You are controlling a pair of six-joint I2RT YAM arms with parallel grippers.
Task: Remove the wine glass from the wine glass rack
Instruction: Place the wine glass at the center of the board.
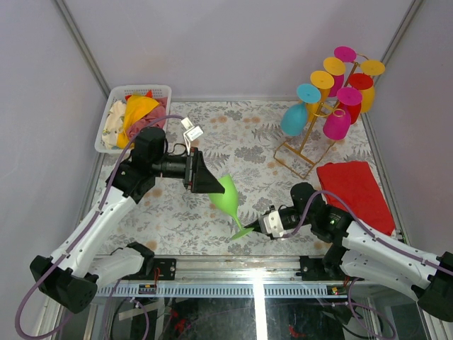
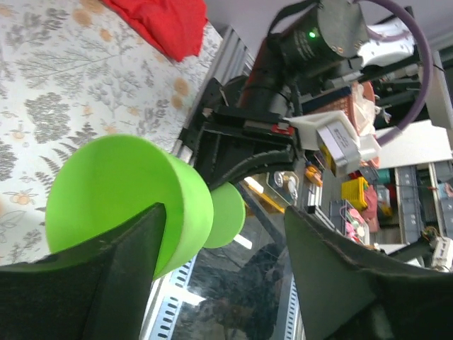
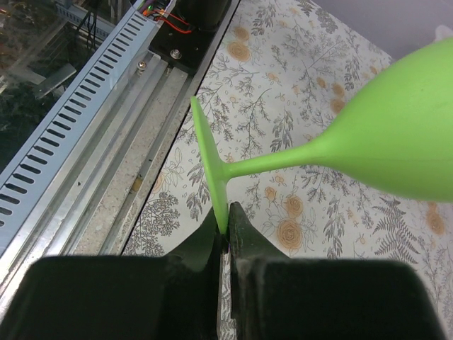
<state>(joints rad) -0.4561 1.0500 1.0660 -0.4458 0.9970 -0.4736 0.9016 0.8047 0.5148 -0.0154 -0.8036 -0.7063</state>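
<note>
1. Checking in from the remote desk. The green wine glass (image 1: 225, 195) is off the wine glass rack (image 1: 304, 152). It hangs over the near-middle of the table (image 1: 233, 134), well apart from the rack.
2. The glass is tipped almost on its side. Its bowl points toward the left arm and its foot toward the right arm.
3. The right gripper (image 3: 226, 230) is clamped tight on the rim of the glass's foot. In the right wrist view the thin green disc sits edge-on between the two fingers.
4. The left gripper (image 2: 219, 219) is spread wide with only one side of the bowl between its jaws. In the left wrist view one finger (image 2: 106, 283) overlaps the side of the bowl, and there's a clear gap to the other finger. I wouldn't call that a grip.
5. The rack stands in the far right corner of the table. The coloured glasses (image 1: 337, 124) hang on it upside down: teal, pink, yellow, red.
6. A red cloth (image 1: 354, 191) lies just in front of the rack, and a white basket (image 1: 113, 113) with fabric in it sits at far left.
</note>
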